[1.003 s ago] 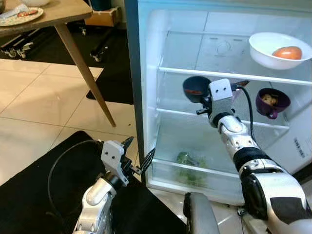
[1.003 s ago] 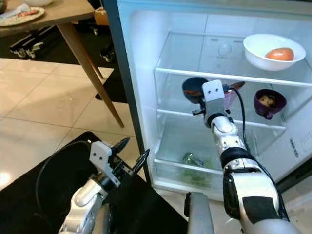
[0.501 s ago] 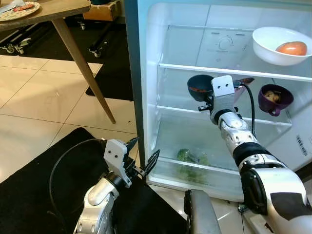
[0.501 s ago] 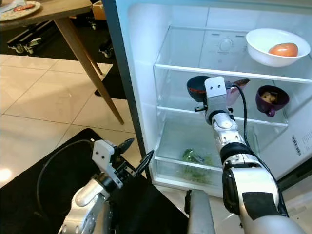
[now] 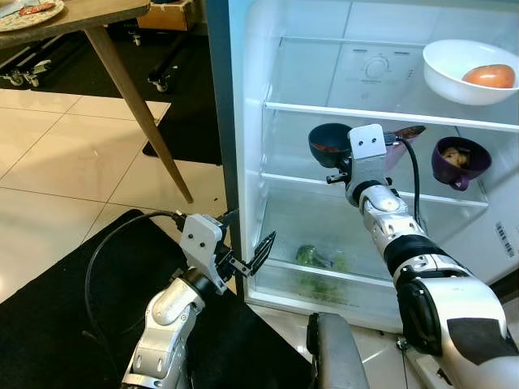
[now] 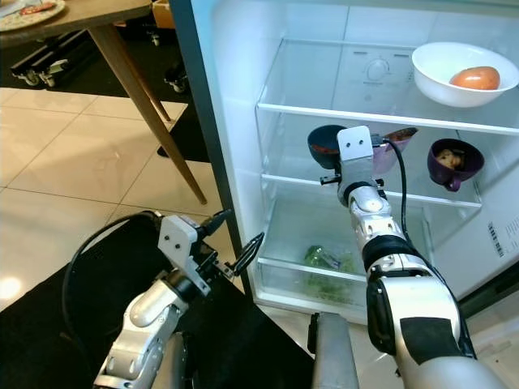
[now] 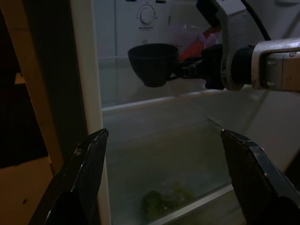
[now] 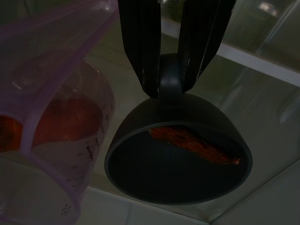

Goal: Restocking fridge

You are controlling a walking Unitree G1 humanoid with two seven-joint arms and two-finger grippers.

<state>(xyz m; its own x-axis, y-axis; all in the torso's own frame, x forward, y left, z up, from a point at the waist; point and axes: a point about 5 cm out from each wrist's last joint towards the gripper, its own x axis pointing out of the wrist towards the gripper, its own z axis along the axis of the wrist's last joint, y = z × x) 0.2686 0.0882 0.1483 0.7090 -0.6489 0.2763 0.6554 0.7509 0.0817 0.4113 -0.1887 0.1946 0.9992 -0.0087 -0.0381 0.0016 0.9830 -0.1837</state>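
At far left a wooden worktop (image 5: 89, 12) stands on the tiled floor. The left claw (image 5: 247, 243) hangs low by the open fridge (image 5: 243, 97), its fingers spread wide. Inside, the right claw (image 8: 171, 70) pinches the handle of a dark cup (image 5: 328, 146) with an orange strip in it, just above the middle shelf (image 5: 308, 180). A purple cup (image 5: 461, 160) and a white bowl (image 5: 466, 69) sit further right.

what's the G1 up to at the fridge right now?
It's loading the open fridge. The right hand is shut on the handle of a dark cup with a reddish piece of food in it, holding it at the middle shelf beside a clear purple measuring cup. The left hand is open, low by the fridge's edge. A white bowl, a purple cup and greens are already inside.
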